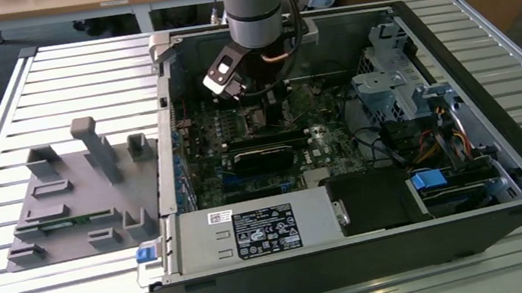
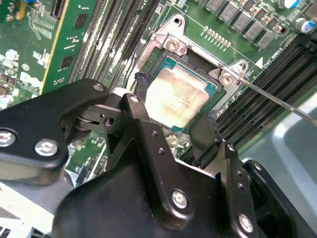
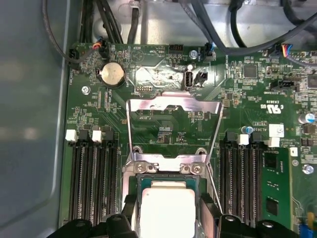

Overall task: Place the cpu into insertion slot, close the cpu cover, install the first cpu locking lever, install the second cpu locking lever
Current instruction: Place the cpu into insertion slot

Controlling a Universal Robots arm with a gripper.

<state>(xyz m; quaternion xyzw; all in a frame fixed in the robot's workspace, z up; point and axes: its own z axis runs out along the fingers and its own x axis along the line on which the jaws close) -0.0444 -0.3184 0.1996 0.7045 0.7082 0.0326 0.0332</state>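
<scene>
cpu point(image 2: 178, 96) — part-hidden, in insertion slot point(image 2: 151, 59)

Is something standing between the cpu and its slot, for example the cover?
Nothing visible does. The cover is swung open, away from the slot. The cpu is already at the slot's opening, with the end effector directly at it.

Small square cpu point(image 3: 166, 208): dull, pale silvery-grey metal face. Thin square cpu cover point(image 3: 173, 103) frame: bright, shiny bare metal. Green circuit board point(image 3: 99, 124): smooth, slightly glossy.
</scene>
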